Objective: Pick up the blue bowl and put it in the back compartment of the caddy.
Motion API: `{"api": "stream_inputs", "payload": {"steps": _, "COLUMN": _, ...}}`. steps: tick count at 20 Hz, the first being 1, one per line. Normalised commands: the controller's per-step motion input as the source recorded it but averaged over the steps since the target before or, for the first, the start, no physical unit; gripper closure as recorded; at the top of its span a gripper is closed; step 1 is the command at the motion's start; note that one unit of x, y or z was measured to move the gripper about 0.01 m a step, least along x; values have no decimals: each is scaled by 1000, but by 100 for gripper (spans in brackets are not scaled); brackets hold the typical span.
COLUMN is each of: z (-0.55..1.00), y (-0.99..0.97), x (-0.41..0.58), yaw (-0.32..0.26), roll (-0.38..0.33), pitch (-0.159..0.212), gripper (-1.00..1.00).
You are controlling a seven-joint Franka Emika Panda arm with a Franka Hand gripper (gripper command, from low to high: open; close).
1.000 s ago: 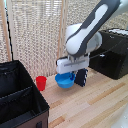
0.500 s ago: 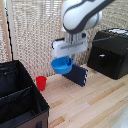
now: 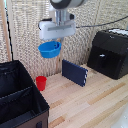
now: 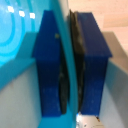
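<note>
I have the bowl (image 3: 49,49) up in the air, well clear of the bench (image 3: 95,102), hanging tilted from the pincer (image 3: 58,39) in front of the slatted wall. In the wrist view the pincer (image 4: 70,62) is clamped on the bowl's rim (image 4: 64,40): the thin blue wall runs between the two dark-blue fingers (image 4: 50,65), which press on it from either side, and the bowl's inside (image 4: 17,35) fills one side of that picture.

In the exterior view the caddy (image 3: 20,100) sits low at the exterior view's left, its black divider splitting it into sections; the back compartment (image 3: 12,77) is the one nearer the wall. The bowl hangs higher than the caddy and off toward the exterior view's right of it, not over any compartment.

On the bench below the bowl stands a red cup (image 3: 41,82), just beside the caddy's corner. A dark-blue panel (image 3: 75,73) stands propped on edge near the wall, and a black machine (image 3: 110,52) sits at the exterior view's right.
</note>
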Motion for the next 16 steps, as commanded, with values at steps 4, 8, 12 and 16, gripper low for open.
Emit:
{"api": "stream_inputs", "payload": {"steps": 4, "z": 323, "y": 929, "x": 133, "yaw": -3, "roll": 0, "pitch": 66, "gripper": 100}}
{"api": "stream_inputs", "payload": {"steps": 8, "z": 254, "y": 963, "x": 35, "yaw": 0, "roll": 0, "pitch": 72, "gripper": 100}}
{"api": "stream_inputs", "payload": {"steps": 12, "z": 131, "y": 984, "x": 57, "yaw": 0, "roll": -3, "pitch": 37, "gripper": 100}}
{"api": "stream_inputs", "payload": {"steps": 16, "z": 4, "y": 969, "x": 174, "yaw": 0, "roll": -22, "pitch": 0, "gripper": 100}}
